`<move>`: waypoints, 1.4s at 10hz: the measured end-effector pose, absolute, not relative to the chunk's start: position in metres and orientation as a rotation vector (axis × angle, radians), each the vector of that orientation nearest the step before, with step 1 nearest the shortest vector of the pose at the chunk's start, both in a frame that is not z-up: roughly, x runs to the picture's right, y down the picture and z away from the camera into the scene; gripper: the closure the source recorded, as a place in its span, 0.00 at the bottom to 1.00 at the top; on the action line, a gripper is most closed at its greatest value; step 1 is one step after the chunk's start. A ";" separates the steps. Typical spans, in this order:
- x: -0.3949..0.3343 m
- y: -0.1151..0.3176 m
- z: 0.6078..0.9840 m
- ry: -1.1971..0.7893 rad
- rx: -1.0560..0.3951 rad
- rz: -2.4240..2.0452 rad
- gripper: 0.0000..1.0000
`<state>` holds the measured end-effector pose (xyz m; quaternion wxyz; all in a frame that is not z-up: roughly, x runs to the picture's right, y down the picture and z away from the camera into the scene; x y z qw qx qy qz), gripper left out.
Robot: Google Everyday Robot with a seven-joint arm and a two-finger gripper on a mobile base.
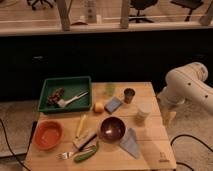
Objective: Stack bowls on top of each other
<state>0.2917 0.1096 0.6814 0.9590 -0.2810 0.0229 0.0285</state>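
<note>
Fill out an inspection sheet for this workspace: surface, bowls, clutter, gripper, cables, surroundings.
Surface: wooden table, slatted top, crowded.
Job's things: dark brown bowl at front centre and orange-red bowl at front left; both upright, apart, not stacked.
Clutter: green tray at back left with utensils inside; dark cup, pale cup, blue sponge, orange fruit, blue cloth and fork spread around the bowls.
Gripper: gripper hangs off the table's right edge, away from both bowls.
Cables: black cable on the floor at left; second cable at right.
Surroundings: dark cabinet front behind the table; office chair beyond.
</note>
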 end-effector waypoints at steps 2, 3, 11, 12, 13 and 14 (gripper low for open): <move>0.289 0.116 0.681 0.061 -0.571 0.028 0.20; 0.283 0.122 0.680 0.075 -0.572 -0.011 0.20; 0.251 0.155 0.671 0.140 -0.573 -0.236 0.20; 0.249 0.158 0.670 0.147 -0.573 -0.255 0.20; 0.247 0.160 0.669 0.153 -0.570 -0.276 0.20; 0.244 0.165 0.666 0.161 -0.569 -0.311 0.20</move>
